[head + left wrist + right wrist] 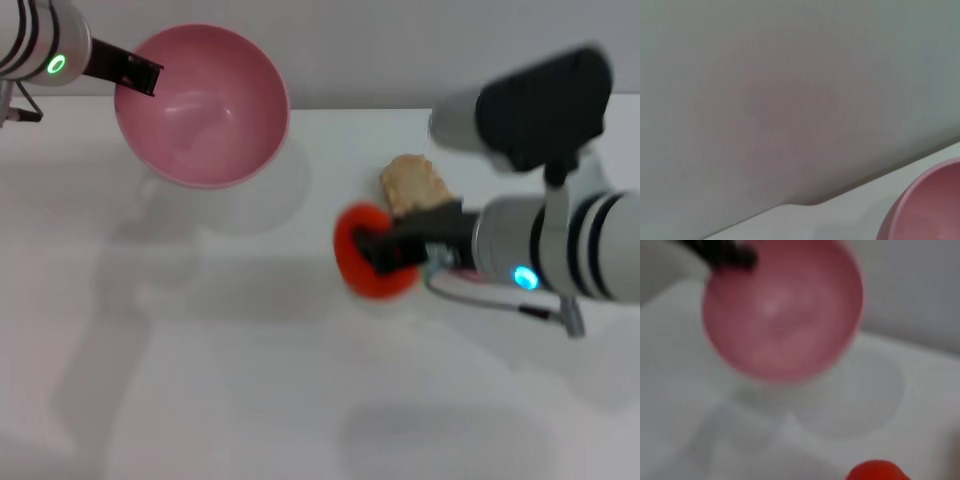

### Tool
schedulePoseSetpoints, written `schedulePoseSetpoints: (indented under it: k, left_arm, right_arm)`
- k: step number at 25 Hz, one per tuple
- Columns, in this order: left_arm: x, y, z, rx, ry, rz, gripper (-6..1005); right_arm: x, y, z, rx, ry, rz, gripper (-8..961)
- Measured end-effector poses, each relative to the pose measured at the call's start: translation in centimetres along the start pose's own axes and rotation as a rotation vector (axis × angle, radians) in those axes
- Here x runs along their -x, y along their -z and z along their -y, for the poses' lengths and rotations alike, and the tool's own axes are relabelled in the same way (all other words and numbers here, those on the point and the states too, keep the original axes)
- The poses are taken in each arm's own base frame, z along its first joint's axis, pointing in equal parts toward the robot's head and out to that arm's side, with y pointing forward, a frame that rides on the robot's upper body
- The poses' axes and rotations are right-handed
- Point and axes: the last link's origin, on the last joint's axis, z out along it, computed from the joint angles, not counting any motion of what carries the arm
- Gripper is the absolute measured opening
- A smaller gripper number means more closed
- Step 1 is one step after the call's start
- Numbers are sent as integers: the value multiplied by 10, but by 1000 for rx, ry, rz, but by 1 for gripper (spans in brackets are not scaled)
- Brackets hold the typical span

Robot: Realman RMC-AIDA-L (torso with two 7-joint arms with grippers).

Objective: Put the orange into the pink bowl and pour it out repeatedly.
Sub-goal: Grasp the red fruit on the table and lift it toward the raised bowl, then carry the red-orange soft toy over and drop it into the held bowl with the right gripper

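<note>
My left gripper [140, 75] is shut on the rim of the pink bowl [205, 110] and holds it above the table at the far left, tilted with its empty inside facing the middle. The bowl also shows in the left wrist view [930, 210] and the right wrist view [785, 315]. The orange [358, 262] is at the table's middle right, with my right gripper [385, 250] closing on it from the right. It is lifted clear of the table. Its top shows in the right wrist view [875, 471].
A beige lumpy toy food [415, 185] lies on the white table [250, 400] just behind the orange and the right gripper. A grey wall [790, 100] runs along the table's far edge.
</note>
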Motion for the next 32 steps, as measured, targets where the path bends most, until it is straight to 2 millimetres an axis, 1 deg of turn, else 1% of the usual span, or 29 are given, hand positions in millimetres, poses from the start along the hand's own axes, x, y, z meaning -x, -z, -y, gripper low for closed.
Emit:
schedulePoseSetpoints:
  k: [1,6,10,14,18,22,28,31,32]
  left_arm:
    - [1,-1,0,0,1,3,35]
    - [9,-5,-1,7,10,26,35]
    - [14,-9,-13,41,-1,43,34]
    - [13,-9,-30,93,-20,41,34]
    - [11,-8,-42,130,-35,36,34]
    - [8,-8,-49,152,-41,29,34]
    - [2,-5,-54,184,-40,9,34]
    - [2,-5,-55,187,-43,6,34]
    - [2,-5,-55,188,-43,5,34]
  right_arm:
    - [8,6,-3,1,16,29,223]
    - [41,36,-19,-8,111,159,199]
    - [56,48,-22,-24,155,218,179]
    - [58,45,-20,-33,161,218,151]
    - [59,35,-10,-51,138,214,119]
    - [58,26,-3,-53,106,220,85]
    - [56,17,-2,-49,108,198,57]
    - [57,16,-1,-49,105,208,190]
    - [58,17,-1,-50,103,212,212]
